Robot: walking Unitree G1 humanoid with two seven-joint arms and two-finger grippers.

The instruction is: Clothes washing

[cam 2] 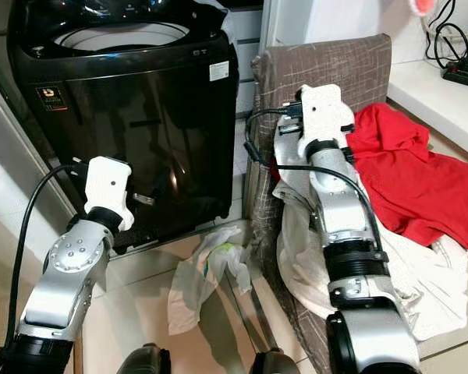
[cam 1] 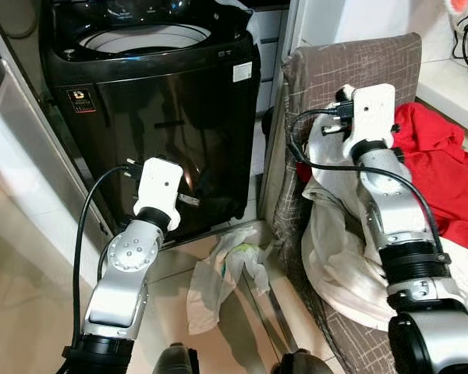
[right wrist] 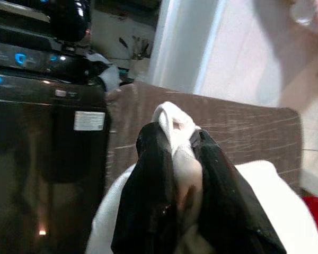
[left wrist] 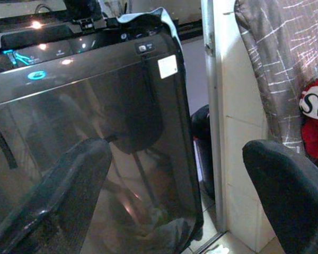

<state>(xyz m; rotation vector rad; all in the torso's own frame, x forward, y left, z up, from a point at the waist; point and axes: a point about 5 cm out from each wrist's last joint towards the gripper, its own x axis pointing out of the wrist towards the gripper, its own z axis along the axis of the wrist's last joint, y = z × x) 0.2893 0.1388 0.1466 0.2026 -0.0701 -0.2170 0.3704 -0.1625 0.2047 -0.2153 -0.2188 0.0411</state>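
Your right gripper (right wrist: pixel 175 153) has its jaws pinched shut on a fold of the white garment (cam 1: pixel 335 257), whose length lies heaped on the grey-covered seat (cam 1: pixel 351 66). The washing machine's open drum (cam 1: pixel 144 37) lies up and to the left of those jaws, so carry the cloth that way. Your left gripper (left wrist: pixel 175 201), nearer the machine's front, holds nothing, jaws wide apart.

A home laundry corner — black washing machine (cam 1: pixel 152 117), armchair (cam 1: pixel 351 78) heaped with clothes (cam 1: pixel 441 167).
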